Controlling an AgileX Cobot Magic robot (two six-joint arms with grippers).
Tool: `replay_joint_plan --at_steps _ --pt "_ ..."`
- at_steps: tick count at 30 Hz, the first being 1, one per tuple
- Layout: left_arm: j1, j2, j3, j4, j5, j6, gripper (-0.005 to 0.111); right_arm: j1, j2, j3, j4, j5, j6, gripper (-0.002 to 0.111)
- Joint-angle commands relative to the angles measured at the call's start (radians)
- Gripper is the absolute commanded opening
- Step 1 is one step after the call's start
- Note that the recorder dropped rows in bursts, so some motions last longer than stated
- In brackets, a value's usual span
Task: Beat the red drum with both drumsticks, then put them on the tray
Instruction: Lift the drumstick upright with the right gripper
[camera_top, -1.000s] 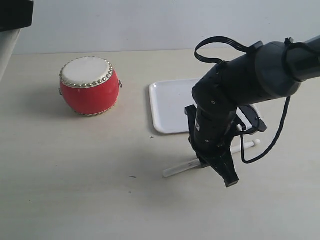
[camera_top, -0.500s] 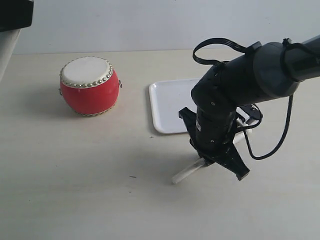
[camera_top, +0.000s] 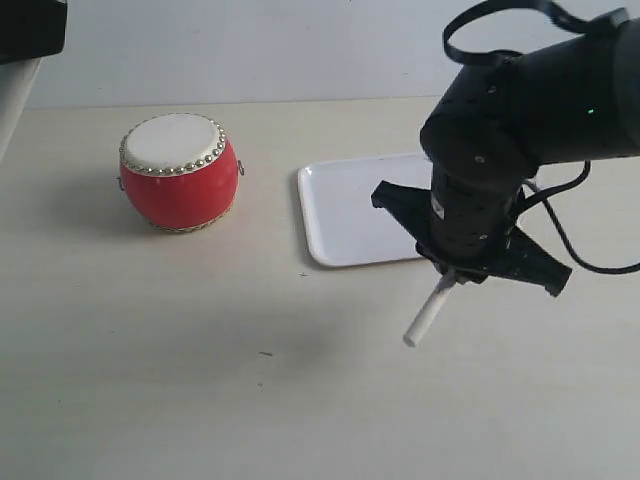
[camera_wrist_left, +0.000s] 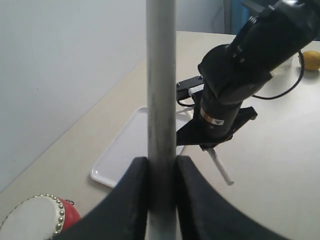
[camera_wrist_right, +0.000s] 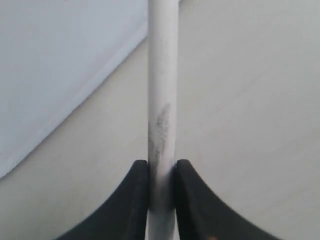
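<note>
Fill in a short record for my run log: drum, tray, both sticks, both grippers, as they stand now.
red drum: upright on the table, left of the tray, nothing touching it
tray: flat on the table, partly hidden by the right arm; no stick on the part that shows
left gripper: shut on left drumstick; outside the exterior view
right gripper: shut on right drumstick, held tilted near the tray's front edge
progress: both sticks in hand, neither on the tray yet
</note>
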Motion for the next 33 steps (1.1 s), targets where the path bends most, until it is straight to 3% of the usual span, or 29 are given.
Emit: replay_joint_plan --at_steps 1,9,23,33 --pt "0.002 -0.005 0.003 -0.009 -0.005 0.004 0.0 0.001 -0.071 0.004 -0.011 0.001 -0.266 0.0" --pt "0.002 -0.005 0.003 -0.009 -0.011 0.006 0.0 0.001 -0.193 0.004 0.044 0.025 -0.681 0.0" --pt "0.002 -0.005 0.003 -0.009 -0.018 0.008 0.0 0.001 -0.452 0.004 0.05 0.024 -0.642 0.0" --pt "0.002 -0.005 0.003 -0.009 -0.019 0.008 0.0 0.001 -0.475 0.004 0.05 0.024 -0.642 0.0"
